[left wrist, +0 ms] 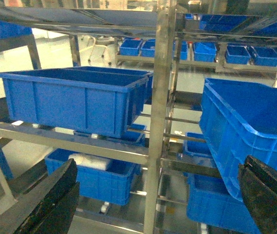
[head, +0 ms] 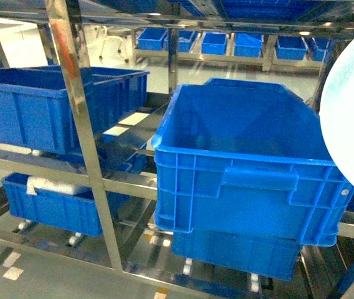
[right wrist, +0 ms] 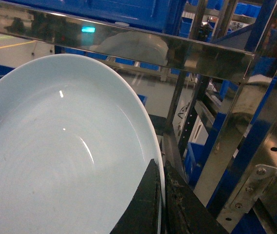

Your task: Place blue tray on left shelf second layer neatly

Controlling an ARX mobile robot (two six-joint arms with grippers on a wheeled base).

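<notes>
1. Where the head view is cut off at its right edge, the pale sky-blue round glossy plastic tray (head: 351,118) is seen tilted on edge, raised beside and above the near deep dark-blue ribbed rectangular plastic crate (head: 251,168).
2. Seen from the right wrist, the tray's (right wrist: 55,156) raised rim is pinched between the dark fingers of the right gripper (right wrist: 161,204), which are clenched on it at the lower right of the dish.
3. The shiny stainless-steel multi-tier shelf (head: 80,124) is seen ahead, with a second dark-blue ribbed crate (head: 46,106) resting on its rails at the left.
4. Lower down, a third dark-blue crate (head: 58,202) is seen, holding something white.
5. The left gripper (left wrist: 157,204) is shown with its black fingers (left wrist: 50,200) spread wide apart, nothing being held between them.
6. Small blue crates (head: 214,42) are lined up on distant racks.
</notes>
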